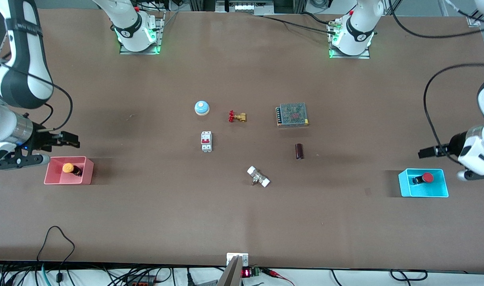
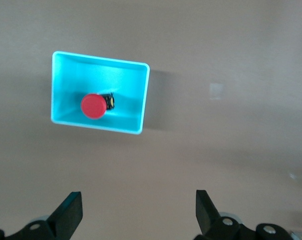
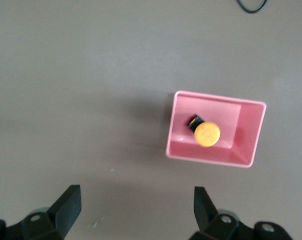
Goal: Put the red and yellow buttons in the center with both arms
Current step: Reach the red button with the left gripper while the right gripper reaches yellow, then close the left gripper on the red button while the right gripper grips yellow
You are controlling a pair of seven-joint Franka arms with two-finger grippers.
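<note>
The orange-yellow button (image 1: 68, 168) lies on its side in the pink bin (image 1: 51, 180) at the right arm's end of the table. My right gripper (image 1: 69, 139) hangs open and empty over the table beside that bin. The right wrist view shows the button (image 3: 207, 134), the bin (image 3: 250, 135) and the open gripper (image 3: 137, 212). The red button (image 1: 427, 177) lies in the light-blue bin (image 1: 404, 190) at the left arm's end. My left gripper (image 1: 426, 152) hangs open and empty over the table beside it. The left wrist view shows the button (image 2: 93, 106), the bin (image 2: 136, 95) and the gripper (image 2: 139, 215). The brown table center (image 1: 249, 143) holds several items.
In the center stand a blue dome bell (image 1: 201, 107), a brass valve with a red handle (image 1: 237, 116), a meshed power supply (image 1: 292, 114), a white breaker (image 1: 206, 141), a dark cylinder (image 1: 299, 151) and a white-ended fitting (image 1: 258, 176).
</note>
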